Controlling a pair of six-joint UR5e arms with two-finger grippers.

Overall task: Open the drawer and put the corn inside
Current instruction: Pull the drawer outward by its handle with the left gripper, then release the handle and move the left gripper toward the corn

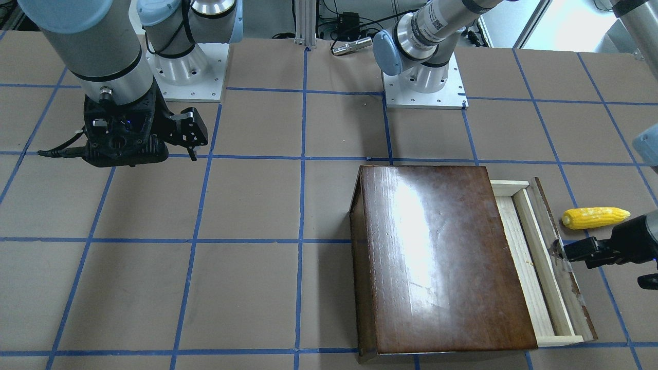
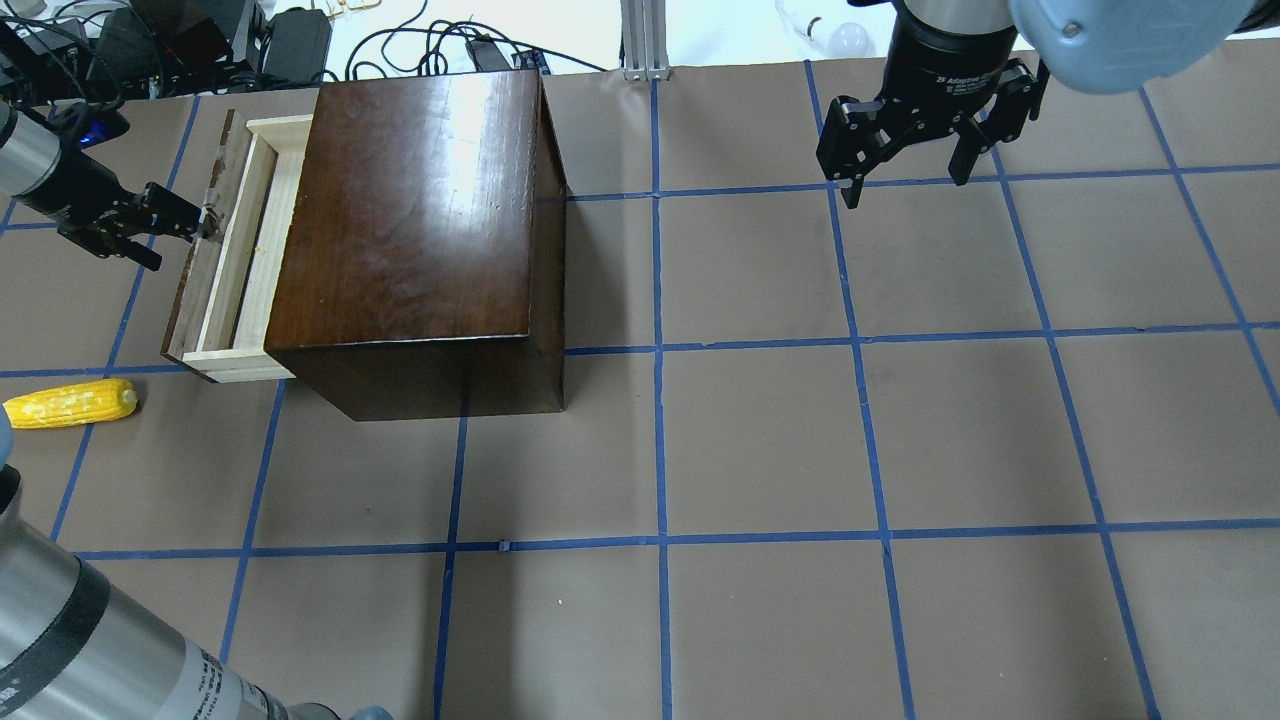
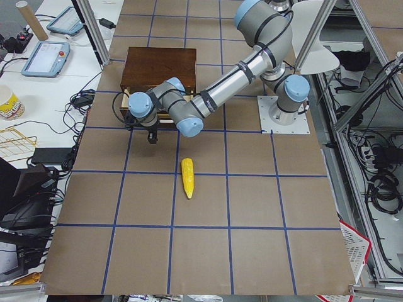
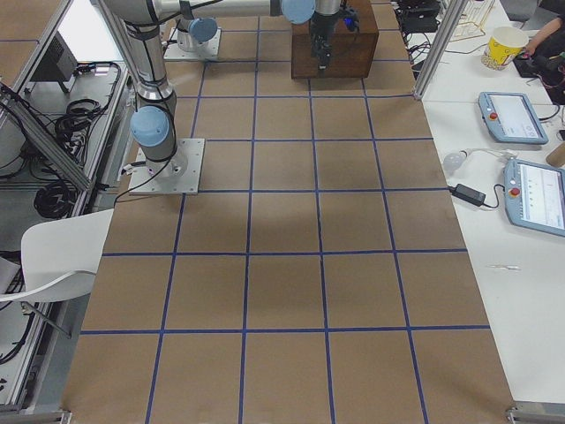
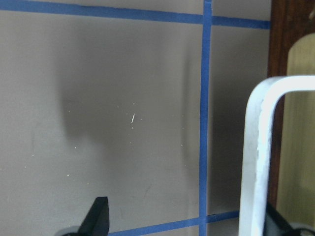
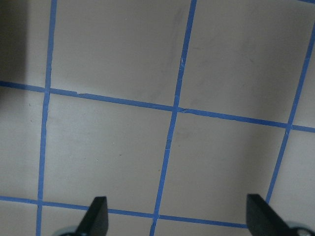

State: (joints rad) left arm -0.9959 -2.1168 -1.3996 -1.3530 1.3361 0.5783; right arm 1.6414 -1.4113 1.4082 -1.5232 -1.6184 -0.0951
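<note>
Corn (image 2: pixel 70 405) lies left of the drawer (image 2: pixel 243 240), long axis left-right, nearest the left hand (image 2: pixel 185 235), spread wide at the handle (image 5: pixel 256 147), gripping nothing.

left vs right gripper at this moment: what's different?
The left gripper is at the drawer front; the right gripper hangs over bare table, far from the box. The left gripper has the drawer's metal handle between its jaws; the right gripper has nothing between its. Shared: both open, neither holds the corn.
</note>
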